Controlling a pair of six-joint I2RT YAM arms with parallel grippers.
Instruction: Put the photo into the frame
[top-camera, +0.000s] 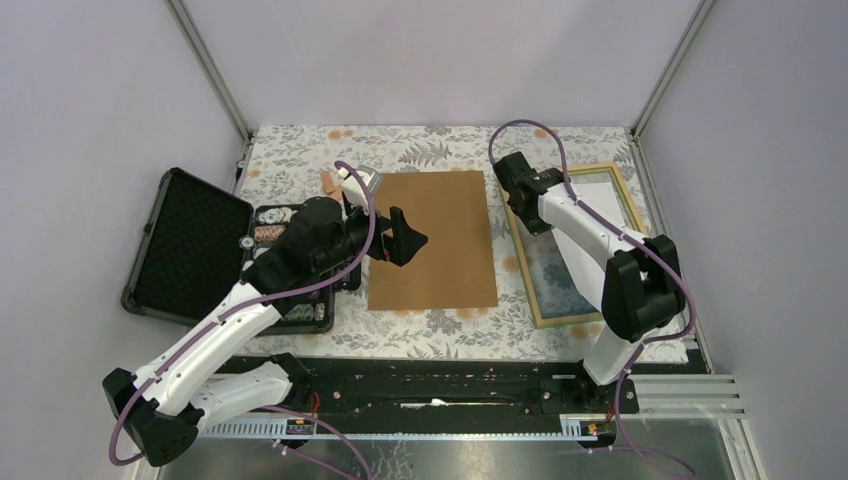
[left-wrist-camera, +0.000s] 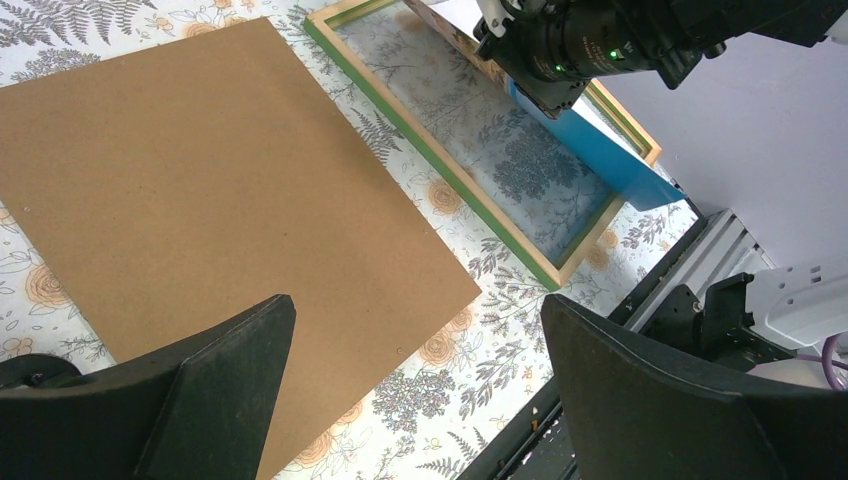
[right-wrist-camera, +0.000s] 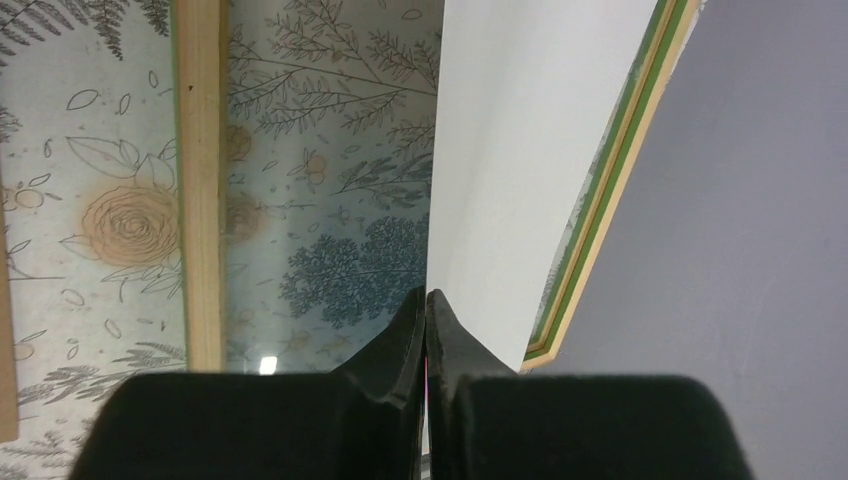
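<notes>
The frame (top-camera: 524, 268) lies flat at the table's right, its green and wood rail (left-wrist-camera: 432, 152) around clear glass. In the right wrist view its wooden rail (right-wrist-camera: 200, 180) runs up the left. My right gripper (right-wrist-camera: 427, 296) is shut on the near edge of the photo (right-wrist-camera: 520, 150), whose white back faces that camera. The photo (left-wrist-camera: 602, 152) hangs tilted over the frame, blue face toward the left, and its pale back (top-camera: 600, 195) shows from above. My left gripper (left-wrist-camera: 415, 305) hovers open and holds nothing, over the left part of the brown backing board (top-camera: 435, 240).
The brown backing board (left-wrist-camera: 200, 180) lies flat mid-table on the floral cloth. An open black case of poker chips (top-camera: 190, 245) sits at the left edge. A grey wall (right-wrist-camera: 740, 200) stands just past the frame's right side, and the arms' rail (top-camera: 450, 395) runs along the near edge.
</notes>
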